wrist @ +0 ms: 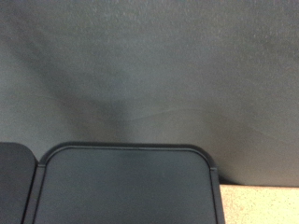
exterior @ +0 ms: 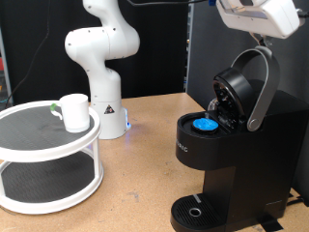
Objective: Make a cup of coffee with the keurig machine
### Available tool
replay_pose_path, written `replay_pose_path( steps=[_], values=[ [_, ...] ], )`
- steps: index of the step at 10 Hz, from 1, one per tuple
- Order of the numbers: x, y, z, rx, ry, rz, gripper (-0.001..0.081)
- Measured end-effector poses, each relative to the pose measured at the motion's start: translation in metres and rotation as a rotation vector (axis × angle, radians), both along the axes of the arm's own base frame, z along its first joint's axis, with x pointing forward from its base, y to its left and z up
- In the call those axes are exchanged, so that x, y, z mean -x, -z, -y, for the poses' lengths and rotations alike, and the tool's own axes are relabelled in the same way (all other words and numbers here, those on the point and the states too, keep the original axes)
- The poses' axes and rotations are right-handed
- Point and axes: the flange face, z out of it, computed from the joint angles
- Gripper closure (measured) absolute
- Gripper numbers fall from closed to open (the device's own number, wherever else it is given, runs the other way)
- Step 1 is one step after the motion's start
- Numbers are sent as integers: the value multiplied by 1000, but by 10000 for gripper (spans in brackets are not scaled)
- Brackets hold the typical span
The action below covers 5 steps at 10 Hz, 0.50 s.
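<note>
jaws: can't tell, only part of gripper (exterior: 256, 14) shows at top right, above keurig machine (exterior: 227, 145), whose lid is up w/ blue-topped pod (exterior: 204, 124) seated. cup (exterior: 74, 112) on white two-tier stand (exterior: 48, 159) far left. robot base (exterior: 101, 68) behind. wood table (exterior: 135, 184), dark curtain (wrist: 149, 75).

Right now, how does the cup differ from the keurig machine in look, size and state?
The cup is white; the keurig machine is black with a silver-grey handle.
The cup is far smaller than the machine.
The cup stands upright on the top tier of a white round rack at the exterior view's left; the machine sits on the wooden table at the right, lid raised, a blue-topped pod in its chamber.
Neither is held; the hand sits above the machine.
</note>
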Motion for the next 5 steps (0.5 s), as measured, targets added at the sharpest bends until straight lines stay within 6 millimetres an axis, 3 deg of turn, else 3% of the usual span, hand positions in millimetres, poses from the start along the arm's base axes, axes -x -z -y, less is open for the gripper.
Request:
replay_pose_path(
  steps=[5],
  values=[
    [-3, 0, 12, 3, -2, -1, 804]
  ],
)
